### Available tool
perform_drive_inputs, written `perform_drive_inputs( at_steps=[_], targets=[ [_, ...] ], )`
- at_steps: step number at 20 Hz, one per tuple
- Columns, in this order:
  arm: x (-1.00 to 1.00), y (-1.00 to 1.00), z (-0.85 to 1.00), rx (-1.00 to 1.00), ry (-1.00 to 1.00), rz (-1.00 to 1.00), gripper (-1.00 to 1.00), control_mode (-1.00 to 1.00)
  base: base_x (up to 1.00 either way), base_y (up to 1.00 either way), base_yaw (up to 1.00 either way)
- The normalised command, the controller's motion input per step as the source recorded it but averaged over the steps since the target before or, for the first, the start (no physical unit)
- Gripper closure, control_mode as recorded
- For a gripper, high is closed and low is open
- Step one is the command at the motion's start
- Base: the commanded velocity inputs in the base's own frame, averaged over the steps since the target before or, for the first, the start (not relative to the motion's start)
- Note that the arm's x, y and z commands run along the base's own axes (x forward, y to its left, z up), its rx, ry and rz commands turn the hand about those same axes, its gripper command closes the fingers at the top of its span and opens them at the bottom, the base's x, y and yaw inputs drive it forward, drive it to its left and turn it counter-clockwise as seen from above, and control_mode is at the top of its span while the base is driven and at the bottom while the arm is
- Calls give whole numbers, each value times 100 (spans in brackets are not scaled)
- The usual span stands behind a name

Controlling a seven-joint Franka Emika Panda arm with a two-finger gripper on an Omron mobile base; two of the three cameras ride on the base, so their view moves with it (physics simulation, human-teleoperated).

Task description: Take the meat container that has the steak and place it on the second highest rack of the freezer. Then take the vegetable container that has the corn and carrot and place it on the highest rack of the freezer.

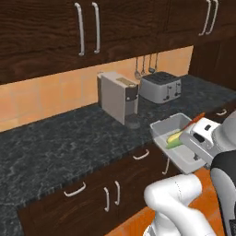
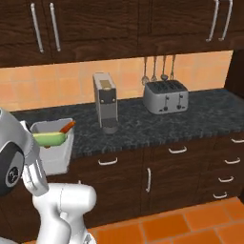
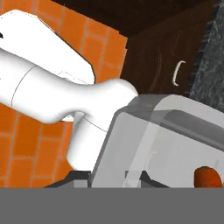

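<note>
You have the vegetable container (image 1: 177,138) off the counter (image 1: 69,143), held in the air beside its front edge; the gripper (image 1: 199,146) is pinched narrow on its rim; corn (image 1: 174,137) and carrot (image 1: 194,120) lie loose inside; judged rigid, light, slick-walled; keep it level.

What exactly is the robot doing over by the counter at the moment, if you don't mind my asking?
The robot arm is carrying a clear plastic container with a corn cob and a carrot inside. Its jaws are closed on the container's rim, holding it off the front edge of the dark counter, in front of the cabinet drawers. A coffee machine and toaster stand on the counter behind it.
</note>
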Motion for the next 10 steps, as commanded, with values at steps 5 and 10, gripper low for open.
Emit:
perform_drive_inputs(
  at_steps=[5,10],
  targets=[
    [0,0,0,0,0,0,100,100,-15,0,-81],
    [0,0,0,0,0,0,100,100,0,0,-89]
  ],
)
